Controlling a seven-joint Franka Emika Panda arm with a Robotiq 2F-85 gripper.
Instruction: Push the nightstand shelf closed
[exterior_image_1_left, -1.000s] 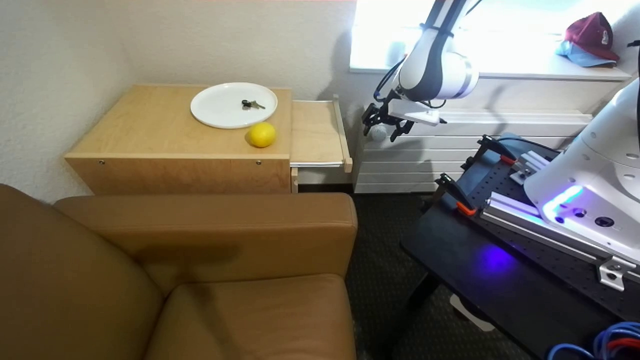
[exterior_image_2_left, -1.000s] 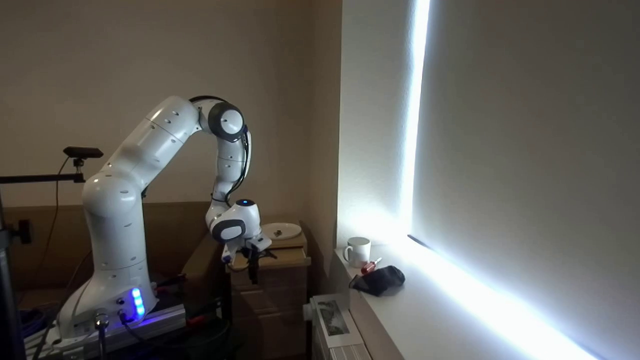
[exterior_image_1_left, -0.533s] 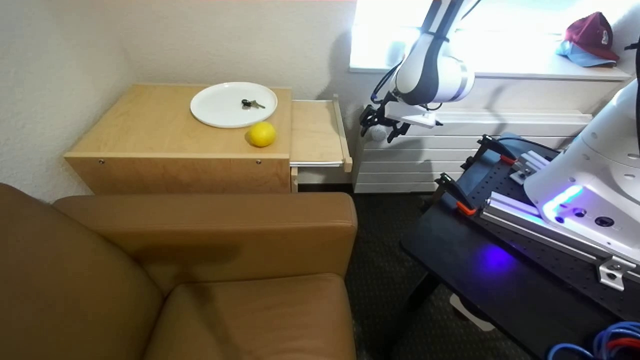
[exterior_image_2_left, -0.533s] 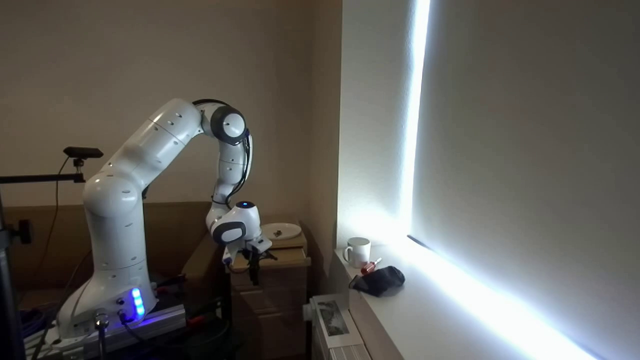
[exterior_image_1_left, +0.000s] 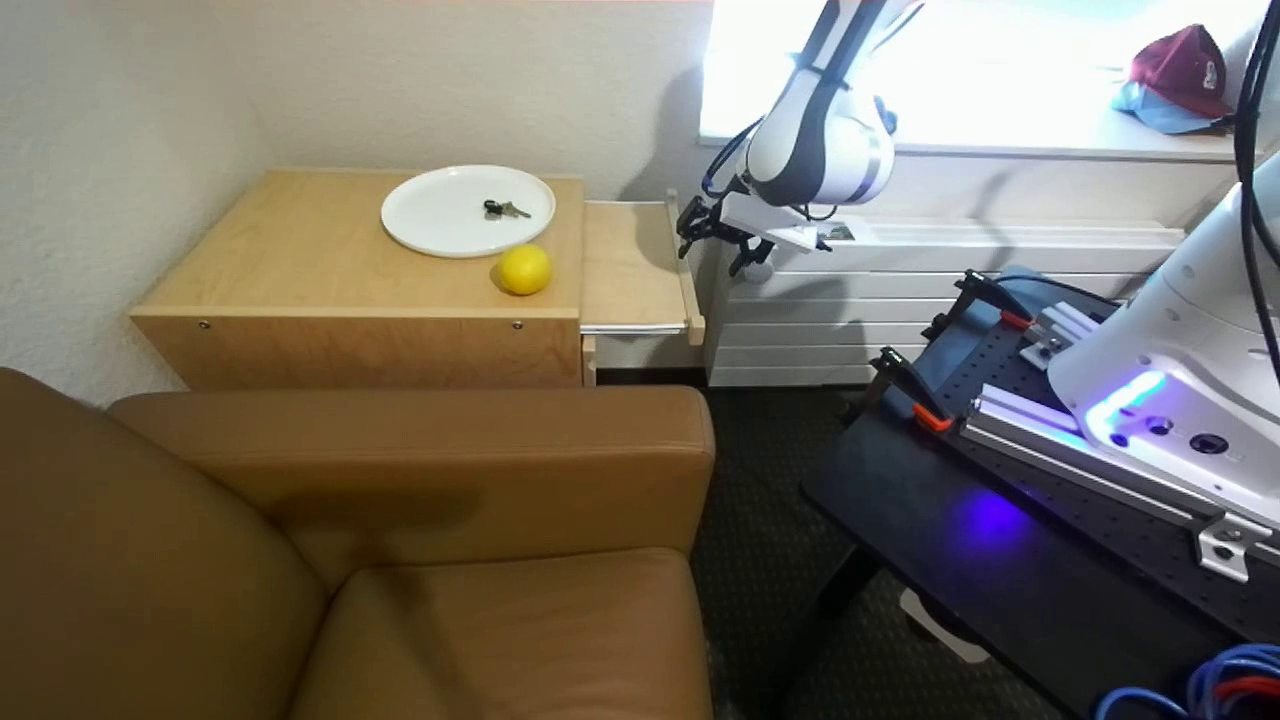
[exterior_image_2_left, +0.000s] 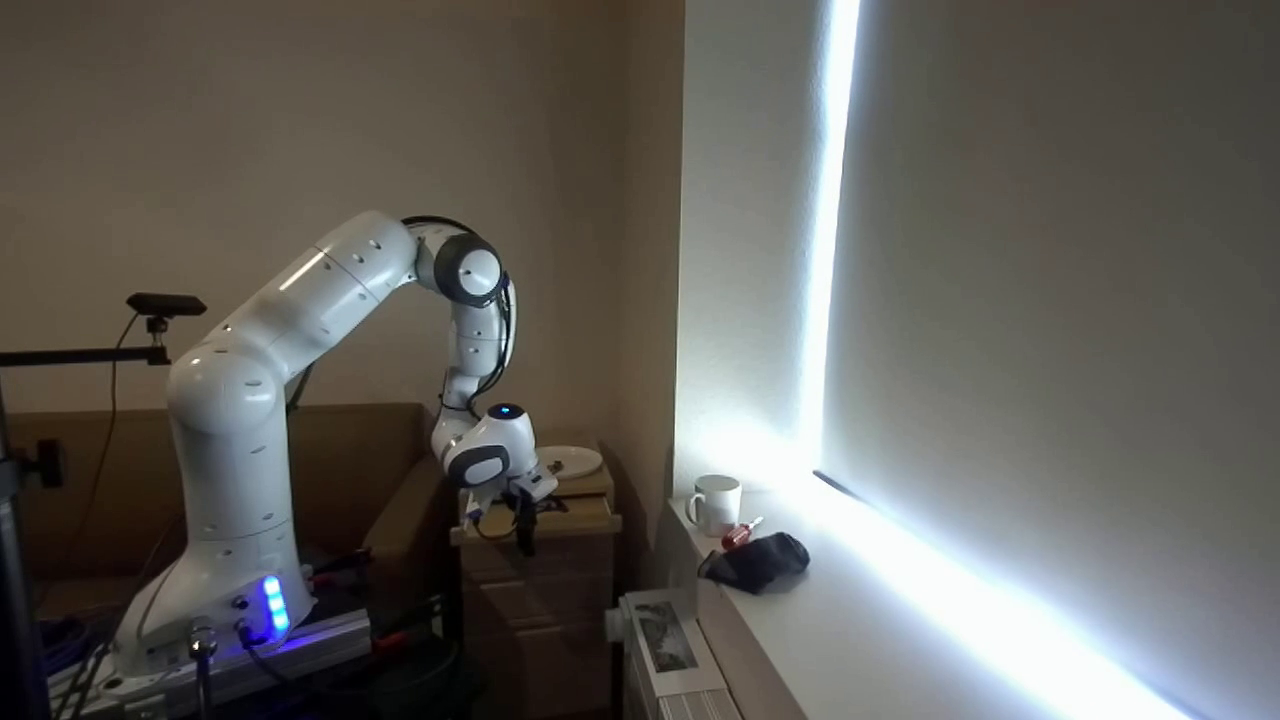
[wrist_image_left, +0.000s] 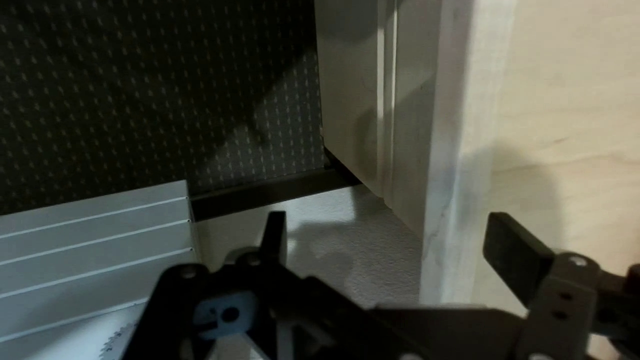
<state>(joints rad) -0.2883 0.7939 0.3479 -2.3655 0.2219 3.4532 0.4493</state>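
1. Just beside the nightstand (exterior_image_1_left: 320, 265), on the near side in an exterior view: brown armchair (exterior_image_1_left: 410, 480). Hides the nightstand's lower part.
2. On top of the nightstand, toward the back wall (exterior_image_1_left: 450, 80): white plate (exterior_image_1_left: 430, 215). Bears keys (exterior_image_1_left: 513, 209).
3. On top of the nightstand, near the right-hand edge: yellow fruit (exterior_image_1_left: 523, 269). Cannot tell whether touching the plate.
4. Out from the nightstand's right-hand side, lower than the top: light wood nightstand shelf (exterior_image_1_left: 630, 270). Stands pulled out in both exterior views.
5. Just right of the nightstand: black gripper (exterior_image_1_left: 710, 261). Hangs near the shelf's outer edge with fingers (wrist_image_left: 517, 257) spread apart. In the wrist view, shows that edge between the fingertips; cannot tell whether touching.
6. Along the wall, right of the nightstand: white radiator (exterior_image_1_left: 930, 300). Lies partly behind the gripper.
7. Well apart from the nightstand, farther right: black table (exterior_image_1_left: 900, 500). Carries the base (exterior_image_1_left: 1190, 315) of the robot arm (exterior_image_1_left: 850, 160).
8. Well right of the nightstand: dark red and light blue cap (exterior_image_1_left: 1185, 75). Rests on the windowsill (exterior_image_1_left: 1060, 125).
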